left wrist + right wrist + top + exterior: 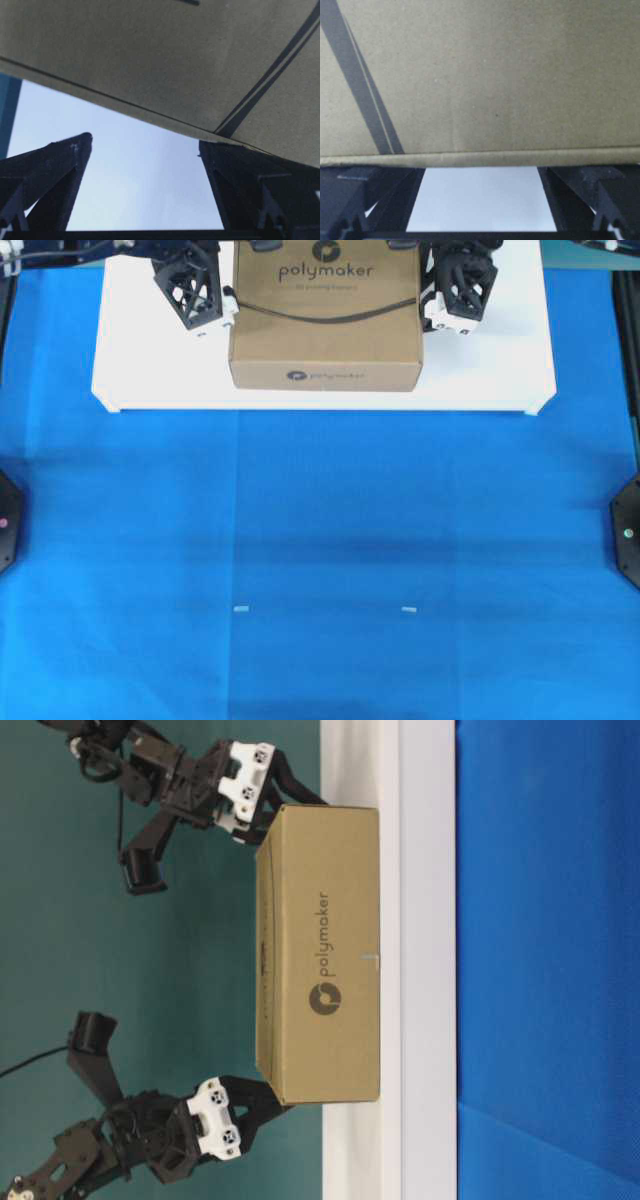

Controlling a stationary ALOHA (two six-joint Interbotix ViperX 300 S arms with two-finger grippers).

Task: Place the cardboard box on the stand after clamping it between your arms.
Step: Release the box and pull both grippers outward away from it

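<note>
My fingers (pixel 60 165) stand spread wide on both grippers, gripping nothing; the left gripper (pixel 205 325) at nine o'clock and right gripper (pixel 450 320) at three flank the cardboard box (pixel 325 325), which is off the stand (pixel 150 375) because side pressure carries it.

The overhead exterior view looks straight down on the blue-clothed desk (pixel 330 570), with the low white rectangular stand (pixel 140 370) and the brown cardboard box printed "polymaker" (pixel 325 330) at its top edge. The table-level exterior view is rotated a quarter turn and faces the box's (pixel 320 970) printed side wall from low down; both exterior views share box, stand (pixel 425 840) and both arms. Each wrist view sits very close, looking past its own black claw fingers (pixel 55 170) (pixel 580 200) at the cardboard (pixel 150 55) (pixel 485 75).
</note>
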